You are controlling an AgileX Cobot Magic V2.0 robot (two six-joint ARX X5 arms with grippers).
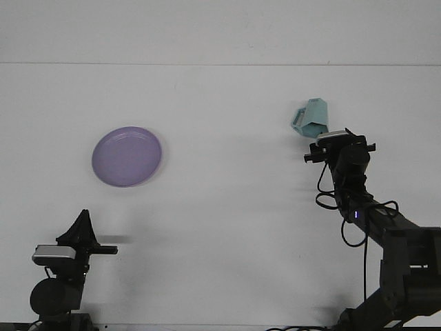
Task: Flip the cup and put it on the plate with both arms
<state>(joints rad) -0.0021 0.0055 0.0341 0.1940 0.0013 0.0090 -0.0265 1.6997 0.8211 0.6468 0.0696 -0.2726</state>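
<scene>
From the front view I see a white table [220, 227] with a lilac plate [127, 156] lying flat at about nine o'clock. A teal faceted cup [311, 118], tipped on its side, sits at about two o'clock, well apart from the plate. My right gripper [329, 138] is stretched forward just beside the cup's near edge; I cannot tell how its jaws stand, since the wrist camera hides them. My left gripper [81, 231] rests low at seven o'clock, jaws also unclear. I judge this the reach toward the cup; next, the right arm must close on it and turn it upright.
</scene>
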